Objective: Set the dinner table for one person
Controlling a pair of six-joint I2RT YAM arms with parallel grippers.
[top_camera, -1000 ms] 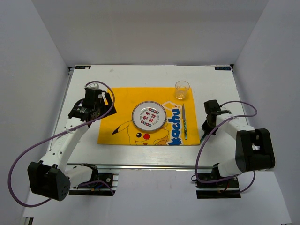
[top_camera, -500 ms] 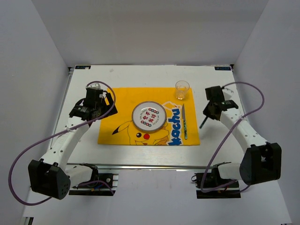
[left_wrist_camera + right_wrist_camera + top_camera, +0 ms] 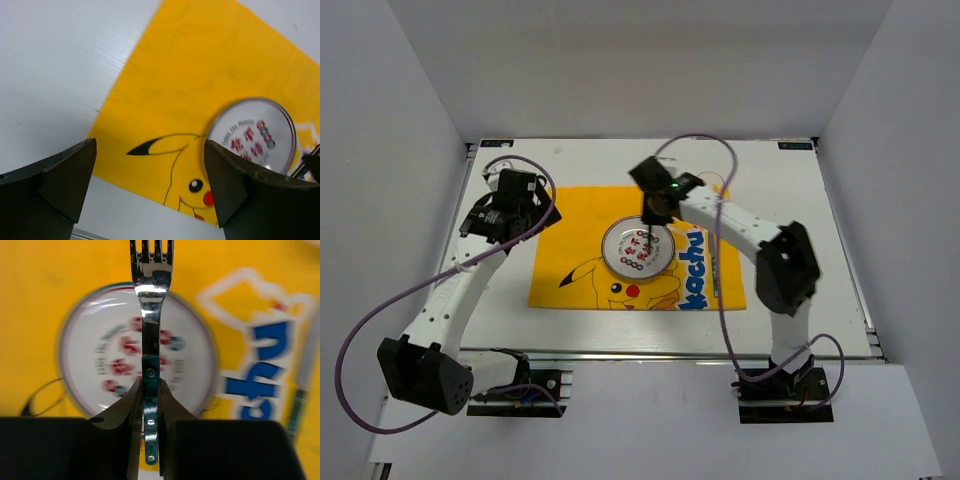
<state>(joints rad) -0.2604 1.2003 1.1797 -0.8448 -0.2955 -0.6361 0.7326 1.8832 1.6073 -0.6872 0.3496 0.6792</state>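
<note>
– Right gripper (image 3: 150, 390), status?
– Closed on the fork (image 3: 151, 315). It's pinched at the handle, centred between my fingers, tines pointing away from me.

– What's new since a second ago?
– Then that arm sat low at the right side of the dinner table (image 3: 620, 160), off the placemat (image 3: 565, 235). Half a second ago it had lifted with the fork. Now it has swung across and hangs over the plate (image 3: 608, 248). Left gripper (image 3: 150, 185) has drawn back a little toward the mat's far left corner, jaws wide and nothing in them.

– Meaning?
– Pick-up done, carry under way. The knife (image 3: 714, 262) already lies right of the plate, so I judge the fork belongs on the bare yellow to its left. Not set down yet.

– Do the views agree?
– Overhead gives the layout: white tabletop all round the mat, plate in the middle. There the fork is only a dark sliver under my wrist. The right wrist camera shows the grip and tines plainly. The left wrist camera shows my spread fingers above mat and plate.
</note>
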